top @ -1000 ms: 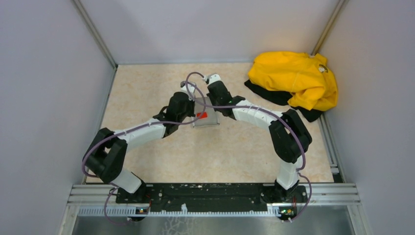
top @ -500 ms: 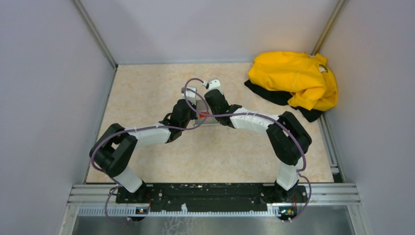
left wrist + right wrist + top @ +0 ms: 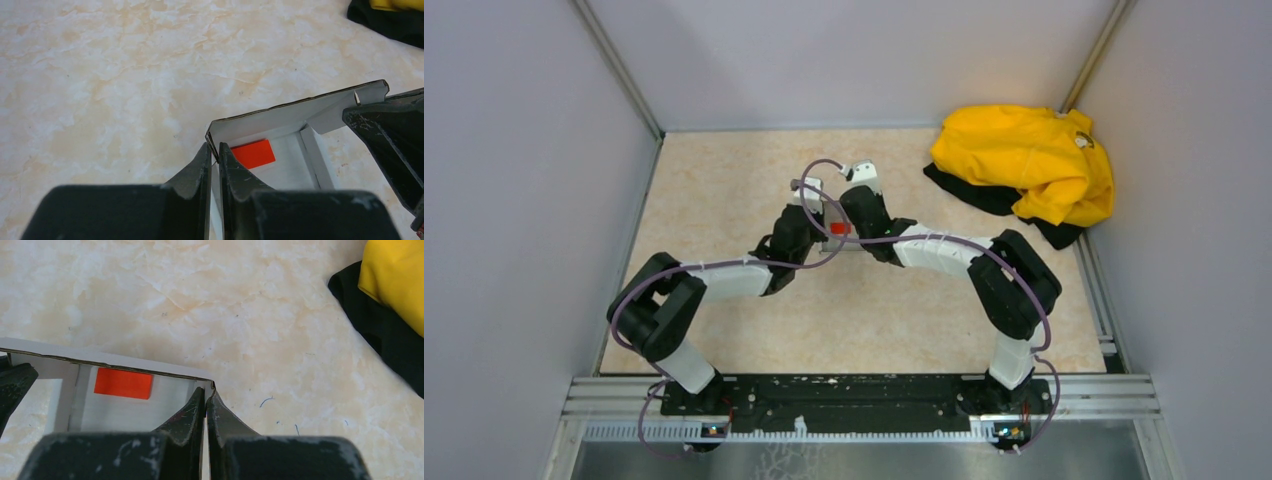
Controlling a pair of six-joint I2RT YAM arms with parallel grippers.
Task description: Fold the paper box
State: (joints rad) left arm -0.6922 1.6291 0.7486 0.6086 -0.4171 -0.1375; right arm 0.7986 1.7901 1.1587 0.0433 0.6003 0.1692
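The paper box (image 3: 845,243) is a pale open tray at the middle of the table, with a small red block (image 3: 840,228) on its floor. My left gripper (image 3: 213,146) is shut on the box's left side wall, which is pinched between the fingers. The box's raised far wall (image 3: 280,112) and the red block (image 3: 253,153) lie just beyond it. My right gripper (image 3: 206,392) is shut on the opposite side wall at its far corner, with the box floor (image 3: 125,412) and the red block (image 3: 123,383) to its left. In the top view, the left gripper (image 3: 822,224) and right gripper (image 3: 858,232) flank the box.
A yellow garment (image 3: 1034,160) over black cloth (image 3: 984,195) lies at the back right corner. Grey walls and metal rails (image 3: 619,70) enclose the beige marbled table (image 3: 724,180). Purple cables loop over both wrists above the box.
Both grippers, still pinching the box, have moved together a little toward the arm bases. Less of the box now shows between them, and the left elbow has swung right.
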